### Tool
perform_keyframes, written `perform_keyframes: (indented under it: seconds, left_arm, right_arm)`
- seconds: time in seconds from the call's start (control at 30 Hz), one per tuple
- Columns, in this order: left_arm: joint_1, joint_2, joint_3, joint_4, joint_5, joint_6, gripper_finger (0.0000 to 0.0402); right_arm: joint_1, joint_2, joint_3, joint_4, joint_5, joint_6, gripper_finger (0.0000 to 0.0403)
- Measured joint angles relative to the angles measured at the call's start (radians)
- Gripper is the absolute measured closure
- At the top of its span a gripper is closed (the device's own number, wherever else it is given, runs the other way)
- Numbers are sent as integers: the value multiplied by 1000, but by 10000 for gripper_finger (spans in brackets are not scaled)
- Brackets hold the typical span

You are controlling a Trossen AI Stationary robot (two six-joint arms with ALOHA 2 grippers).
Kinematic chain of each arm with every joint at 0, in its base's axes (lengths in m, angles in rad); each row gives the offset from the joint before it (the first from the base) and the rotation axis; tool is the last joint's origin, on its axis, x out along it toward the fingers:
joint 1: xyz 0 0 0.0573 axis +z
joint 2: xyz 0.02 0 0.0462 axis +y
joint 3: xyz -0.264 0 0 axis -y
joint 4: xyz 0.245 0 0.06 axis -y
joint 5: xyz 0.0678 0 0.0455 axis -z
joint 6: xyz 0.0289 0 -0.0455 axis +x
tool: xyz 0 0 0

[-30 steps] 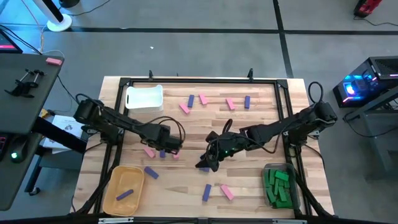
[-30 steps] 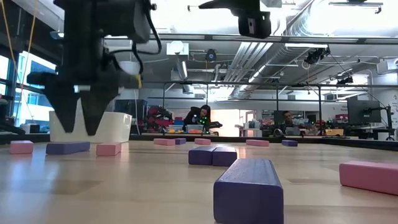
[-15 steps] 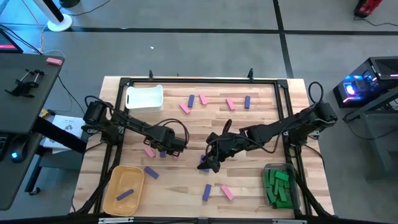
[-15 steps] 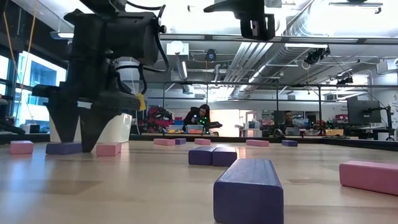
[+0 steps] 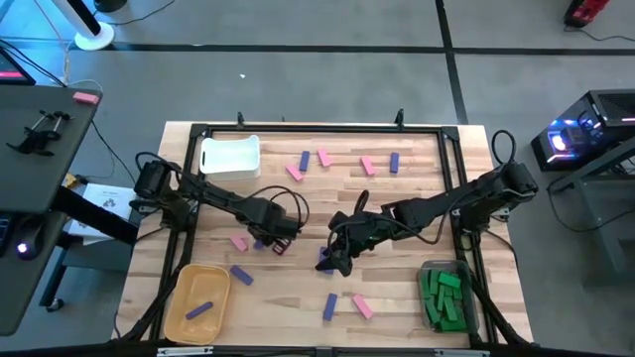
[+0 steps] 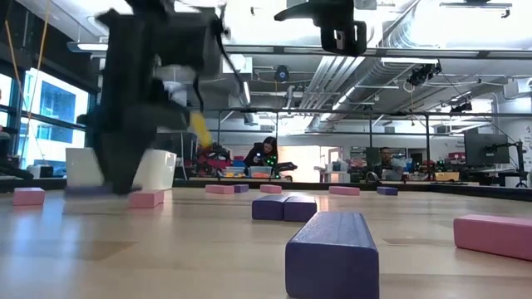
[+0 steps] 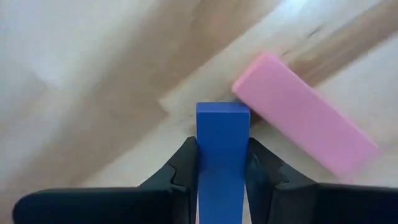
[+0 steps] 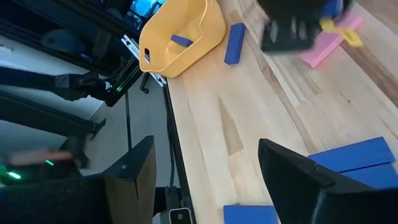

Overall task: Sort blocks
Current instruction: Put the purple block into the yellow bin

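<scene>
My left gripper (image 5: 266, 238) points down at the table's middle left and is shut on a blue block (image 7: 222, 146) that is just leaving the wood. A pink block (image 7: 305, 118) lies against that block's far end. In the low view the left gripper (image 6: 125, 178) is blurred. My right gripper (image 5: 332, 260) hangs open above the table's middle, over two blue blocks (image 8: 354, 155). More pink and blue blocks (image 5: 324, 158) lie flat near the far edge and the near edge (image 5: 329, 305). My left gripper pinches the blue block's two long sides (image 7: 205, 158) between its two fingers (image 7: 180, 171). It comes from above, with the fingers pointing down and lying across the block. The block is just off the table, its far end against the pink block.
A white bin (image 5: 230, 156) stands at the far left. A yellow bin (image 5: 198, 302) at the near left holds a blue block. A clear bin (image 5: 444, 296) at the near right holds green blocks. A black frame (image 5: 327, 128) runs round the table.
My left gripper has rolled about its downward-pointing line, shifted slightly toward the table's near right and sunk a little. Its fingers have shut from a wide gap onto the blue block, which is starting to rise off the table.
</scene>
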State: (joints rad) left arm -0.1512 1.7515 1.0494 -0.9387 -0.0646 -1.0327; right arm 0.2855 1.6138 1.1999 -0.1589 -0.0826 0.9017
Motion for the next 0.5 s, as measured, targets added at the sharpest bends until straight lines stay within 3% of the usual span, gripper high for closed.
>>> perform_keyframes:
  seconds: [0.13, 0.23, 0.37, 0.5]
  left_arm:
    - [17, -195, 35, -193, -127, 122, 341]
    - [-44, -370, 35, -205, -137, 156, 341]
    - [-230, -564, 39, -204, -84, 118, 341]
    - [-478, -654, 39, -211, -13, -82, 341]
  right_arm:
    - [-6, 0, 0, 0, 0, -38, 190]
    - [-22, 0, 0, -2, -1, -51, 190]
    - [-55, 0, 0, -2, -1, -74, 190]
    - [-90, 0, 0, -2, -30, -87, 190]
